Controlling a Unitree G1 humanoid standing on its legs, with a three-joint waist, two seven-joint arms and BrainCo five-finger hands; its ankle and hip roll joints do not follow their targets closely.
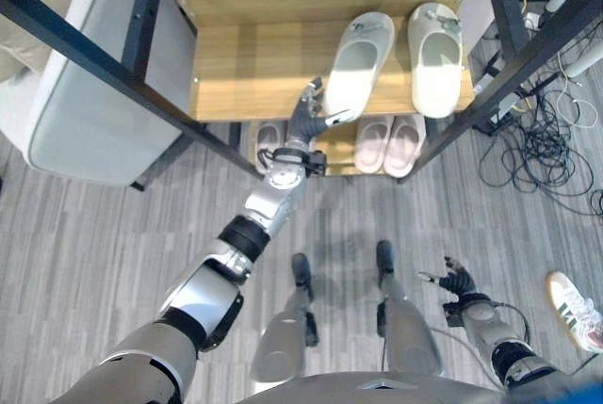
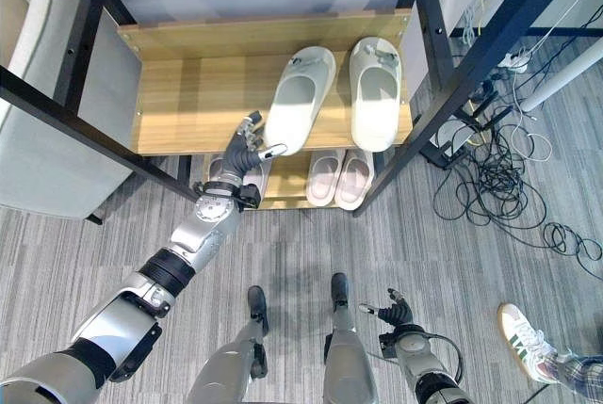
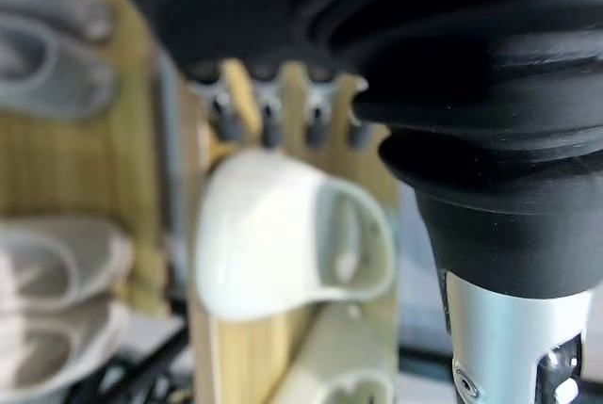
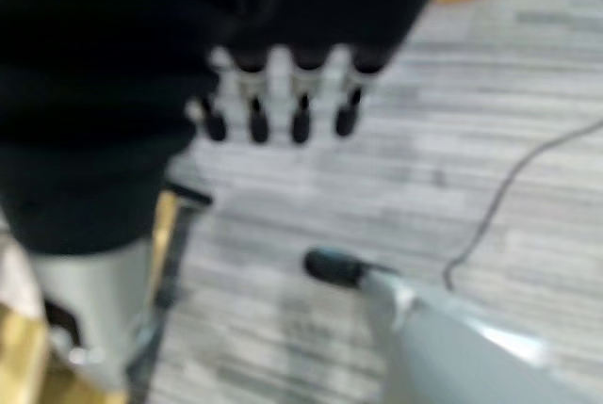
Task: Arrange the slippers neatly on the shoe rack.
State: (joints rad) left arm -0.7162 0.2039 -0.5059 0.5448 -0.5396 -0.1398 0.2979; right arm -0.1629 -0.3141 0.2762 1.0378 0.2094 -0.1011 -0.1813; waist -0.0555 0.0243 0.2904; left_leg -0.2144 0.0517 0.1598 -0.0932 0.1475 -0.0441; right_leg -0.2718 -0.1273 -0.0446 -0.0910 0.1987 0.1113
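Note:
Two pale slippers lie on the wooden top shelf (image 1: 245,65) of the shoe rack. The left slipper (image 1: 356,65) is tilted, its heel near the front edge, while the right slipper (image 1: 435,57) points straight back. My left hand (image 1: 309,121) is open at the shelf's front edge, right by the tilted slipper's heel (image 3: 283,244), fingers (image 3: 268,126) straight and thumb reaching toward it. I cannot tell whether it touches. On the lower shelf are a pink pair (image 1: 388,145) and a grey pair of slippers. My right hand (image 1: 459,283) hangs low over the floor, fingers (image 4: 278,112) relaxed and open.
A grey armchair (image 1: 85,74) stands left of the rack. Black metal frame bars (image 1: 528,56) cross on both sides. Tangled cables (image 1: 546,150) lie on the floor at the right. A person's white sneaker (image 1: 575,308) is at the far right.

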